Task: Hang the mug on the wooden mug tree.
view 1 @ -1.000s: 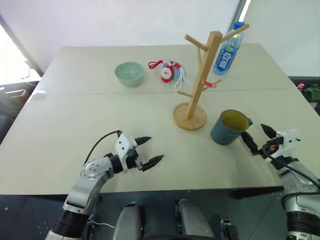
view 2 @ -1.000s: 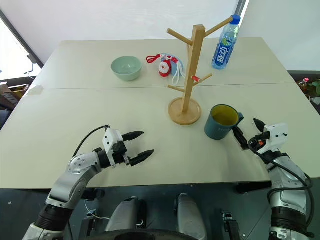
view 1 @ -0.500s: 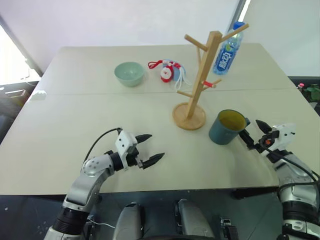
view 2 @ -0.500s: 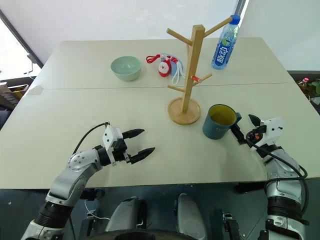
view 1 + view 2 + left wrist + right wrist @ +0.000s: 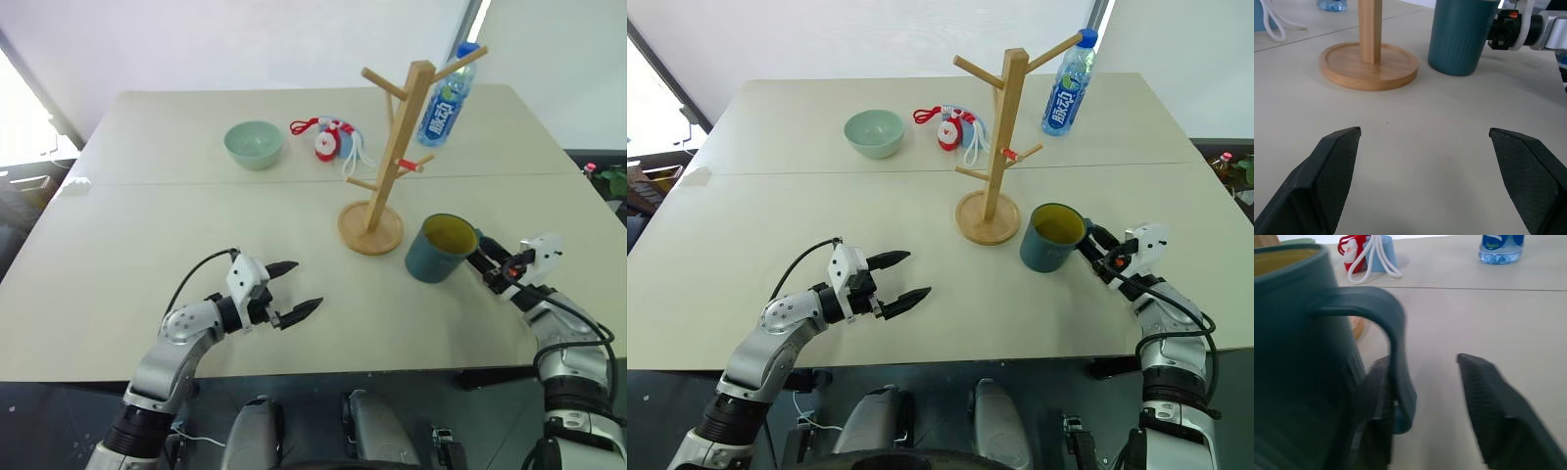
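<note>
Mug [image 5: 1050, 237] upright on counter [image 5: 774, 211], just beside tree [image 5: 997, 147] base, on its right; handle turned toward right gripper [image 5: 1425, 396]. Slate blue-grey outside, faintly ribbed wall, yellow-olive inside, looks empty; single loop handle, glazed and probably slick. Right jaws straddling handle in right wrist view: one finger tucked between handle and mug wall, other finger apart on outer side with visible gap, so not clamped yet, partly closed at most. Risks: closing off-centre could push mug sideways into tree base and shift or tip tree; thin grip on slick handle could let mug swing or slip once lifted; finger wedged against wall could drag mug instead of gripping. Later risk: mug hanging tilted, handle loop missing a peg or knocking light tree over. Left gripper [image 5: 294, 291] near front-left of counter, well apart from mug, jaws wide apart, empty. Bowl [image 5: 254, 143], red-and-blue toy [image 5: 328, 138], bottle [image 5: 1068, 83] further back, clear of action.
</note>
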